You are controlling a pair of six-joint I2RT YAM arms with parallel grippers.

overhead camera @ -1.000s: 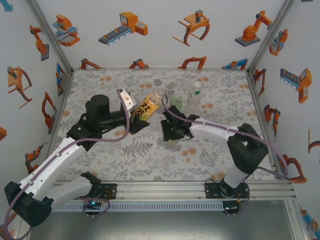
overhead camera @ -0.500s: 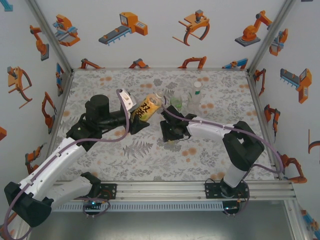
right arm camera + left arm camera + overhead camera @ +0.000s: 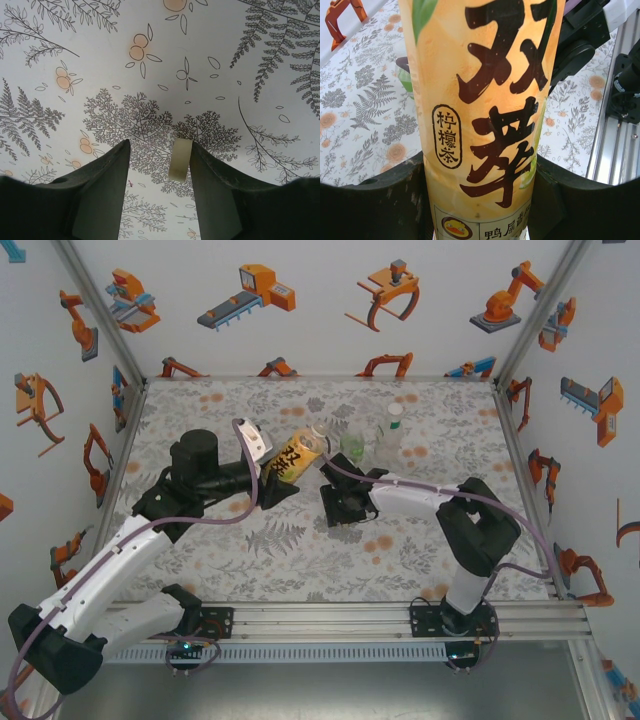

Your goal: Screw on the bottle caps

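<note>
Black fingers (image 3: pixel 375 200) of the left gripper (image 3: pixel 480 200) are pressed against both sides of a yellow-labelled bottle (image 3: pixel 485 100) with large dark characters, pinching it around its lower body. In the top view that bottle (image 3: pixel 293 453) is tilted, its neck pointing away from the left gripper (image 3: pixel 272 478) toward the far right.

Just beyond the neck sits the right gripper (image 3: pixel 338 508), low over the floral table cover (image 3: pixel 250 540). The right gripper (image 3: pixel 160 150) has its jaws partly spread. A pale bottle cap (image 3: pixel 180 159) stands on edge between them, touching the inner face of the finger on the right of the wrist view, with a clear gap to the other finger.

Farther out, past the right gripper, stand a green-tinted bottle (image 3: pixel 352 446) and a clear bottle (image 3: pixel 390 435) wearing a white cap (image 3: pixel 396 410).
</note>
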